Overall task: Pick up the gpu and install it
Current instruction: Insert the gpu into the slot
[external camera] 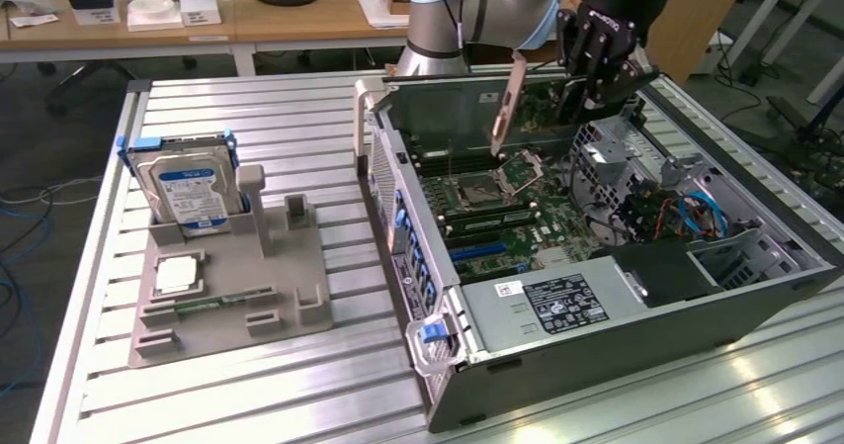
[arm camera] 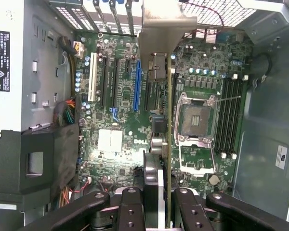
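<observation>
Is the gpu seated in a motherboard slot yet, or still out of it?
Out. The hand holds the gpu edge-on above the motherboard, its bracket hanging over the open case, clear of the slots.

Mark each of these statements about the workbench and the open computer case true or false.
1. The fingers grip the gpu edge-on above the motherboard. True.
2. The gpu is already seated in the blue slot. False: it hangs above the board, held.
3. The hard drive stands upright in the grey fixture. True.
4. The computer case is closed. False: its side is off, showing the motherboard.
5. The empty CPU socket lies beside the memory slots. True.
</observation>
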Action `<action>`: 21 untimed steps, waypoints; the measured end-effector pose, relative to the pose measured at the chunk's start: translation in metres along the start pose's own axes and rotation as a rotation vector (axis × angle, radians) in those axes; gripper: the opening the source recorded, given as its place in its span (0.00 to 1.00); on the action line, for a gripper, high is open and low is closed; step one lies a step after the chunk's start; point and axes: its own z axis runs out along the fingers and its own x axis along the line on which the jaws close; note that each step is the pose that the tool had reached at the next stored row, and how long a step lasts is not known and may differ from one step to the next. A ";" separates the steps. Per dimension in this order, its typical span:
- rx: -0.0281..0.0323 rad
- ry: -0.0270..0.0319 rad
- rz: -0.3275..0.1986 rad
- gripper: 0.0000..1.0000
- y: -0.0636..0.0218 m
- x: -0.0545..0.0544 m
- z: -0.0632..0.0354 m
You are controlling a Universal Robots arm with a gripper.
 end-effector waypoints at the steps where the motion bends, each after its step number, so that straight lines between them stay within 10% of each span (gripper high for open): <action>1: 0.0007 0.0000 -0.003 0.28 0.0000 0.000 0.0001; 7: 0.0122 0.0001 -0.016 0.28 0.0019 0.001 0.0032; 21: 0.0106 0.0044 0.079 0.28 0.0053 0.001 0.0203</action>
